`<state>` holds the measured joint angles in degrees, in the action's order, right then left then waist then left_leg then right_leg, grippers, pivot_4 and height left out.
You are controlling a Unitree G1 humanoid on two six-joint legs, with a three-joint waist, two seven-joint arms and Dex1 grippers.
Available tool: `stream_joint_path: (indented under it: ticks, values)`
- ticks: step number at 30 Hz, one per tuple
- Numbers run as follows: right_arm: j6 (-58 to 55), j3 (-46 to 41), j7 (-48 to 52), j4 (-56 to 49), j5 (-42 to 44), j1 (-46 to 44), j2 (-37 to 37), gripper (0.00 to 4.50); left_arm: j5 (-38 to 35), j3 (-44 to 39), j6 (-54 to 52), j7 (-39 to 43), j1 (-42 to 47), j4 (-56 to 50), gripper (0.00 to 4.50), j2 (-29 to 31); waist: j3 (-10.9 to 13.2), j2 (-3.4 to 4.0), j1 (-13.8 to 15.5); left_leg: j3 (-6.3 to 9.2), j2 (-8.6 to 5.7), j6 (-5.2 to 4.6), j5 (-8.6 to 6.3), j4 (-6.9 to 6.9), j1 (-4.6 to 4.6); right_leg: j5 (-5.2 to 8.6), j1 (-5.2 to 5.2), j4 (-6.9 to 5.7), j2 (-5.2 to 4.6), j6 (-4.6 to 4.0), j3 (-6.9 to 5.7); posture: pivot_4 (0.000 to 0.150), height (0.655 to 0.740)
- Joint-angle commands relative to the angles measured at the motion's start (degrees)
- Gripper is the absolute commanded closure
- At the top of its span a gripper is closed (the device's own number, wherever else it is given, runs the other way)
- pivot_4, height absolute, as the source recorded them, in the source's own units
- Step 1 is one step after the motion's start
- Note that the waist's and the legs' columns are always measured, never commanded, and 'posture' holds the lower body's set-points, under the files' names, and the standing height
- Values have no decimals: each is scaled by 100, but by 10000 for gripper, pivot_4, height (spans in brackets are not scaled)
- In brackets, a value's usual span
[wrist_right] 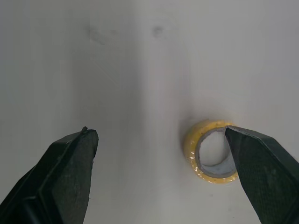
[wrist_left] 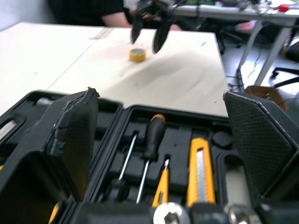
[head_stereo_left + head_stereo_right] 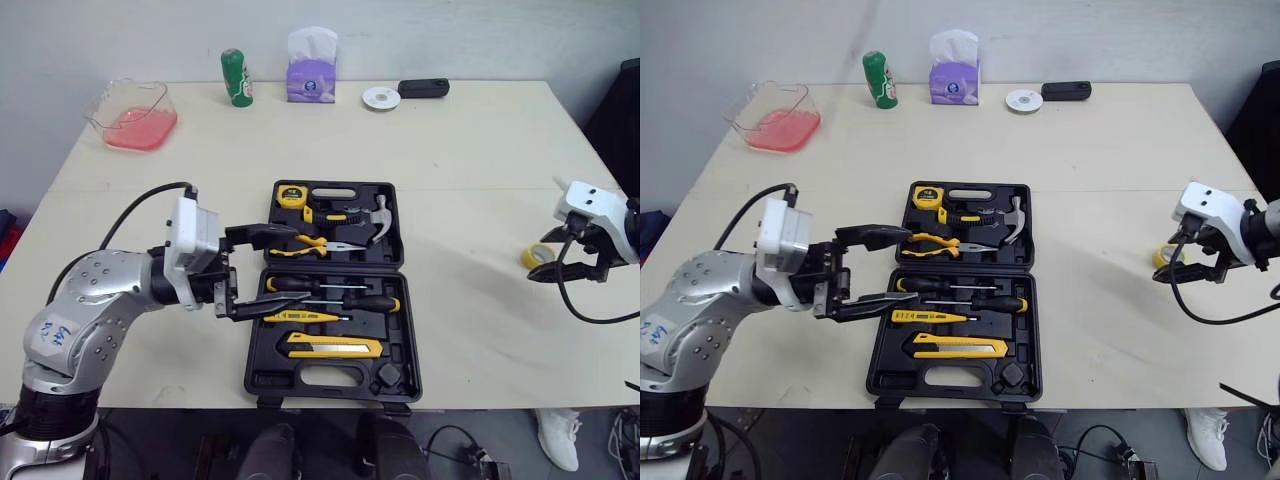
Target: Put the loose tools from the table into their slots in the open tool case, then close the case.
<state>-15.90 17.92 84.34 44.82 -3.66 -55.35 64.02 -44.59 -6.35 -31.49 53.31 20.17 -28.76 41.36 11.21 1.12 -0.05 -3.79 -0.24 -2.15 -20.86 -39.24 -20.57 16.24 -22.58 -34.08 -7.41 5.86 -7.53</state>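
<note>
Black plastic tool case (image 3: pixel 262 350): open flat at the near edge of the pale tabletop (image 3: pixel 450 150), most slots holding yellow-and-black hand tools.
Left gripper (image 3: pixel 297 268): spread wide, empty, at the case's left side.
Small yellow roll of tape (image 1: pixel 189 142): loose, lying flat with its hollow core up, well apart to the case's right.
Right gripper (image 1: pixel 159 132): spread wide, empty, above the roll, one finger over its rim.
I judge I should shift sideways to centre the roll, then descend and close.

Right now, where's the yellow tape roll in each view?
Left eye: yellow tape roll on the beige table, far right.
Right eye: roll far right too.
Left wrist: roll beyond the black plastic tool case, under the right pincer.
Right wrist: roll under that pincer.
Landmark: the open right pincer.
</note>
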Motion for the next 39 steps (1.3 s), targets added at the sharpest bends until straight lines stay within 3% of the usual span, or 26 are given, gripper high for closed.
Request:
stream_joint_path:
  ticks: [1,12,33,36,39]
  values:
    - [165,121,200,600,-424,-430,-130,0,-338,-101,-250,-36,52,-257,217,87,0,0,5,3,0,2,1,0,0,0,0,-2,1,0,-2,1500,7400]
    - [558,289,116,1764,-1127,-1034,-552,0,-150,-99,-63,-82,-79,-511,217,92,0,0,-4,5,-4,3,7,-5,-1,0,1,-10,4,-1,-1,1500,7400]
    - [743,187,-125,2424,-1453,-1166,-865,0,-302,171,-194,77,107,-591,217,83,0,1,-14,7,-2,4,8,-9,0,0,1,-15,10,-1,-1,1500,7400]
    - [793,116,-248,2446,-1418,-1158,-913,8394,-253,229,-146,110,149,-540,0,53,0,1,-16,7,-2,4,8,-9,0,0,2,-15,10,-1,0,1500,7400]
    - [837,83,-307,2460,-1440,-1162,-936,24110,-195,269,-96,145,187,-495,0,35,0,1,-9,7,-2,4,8,-10,0,0,2,-17,10,-1,0,1500,7400]
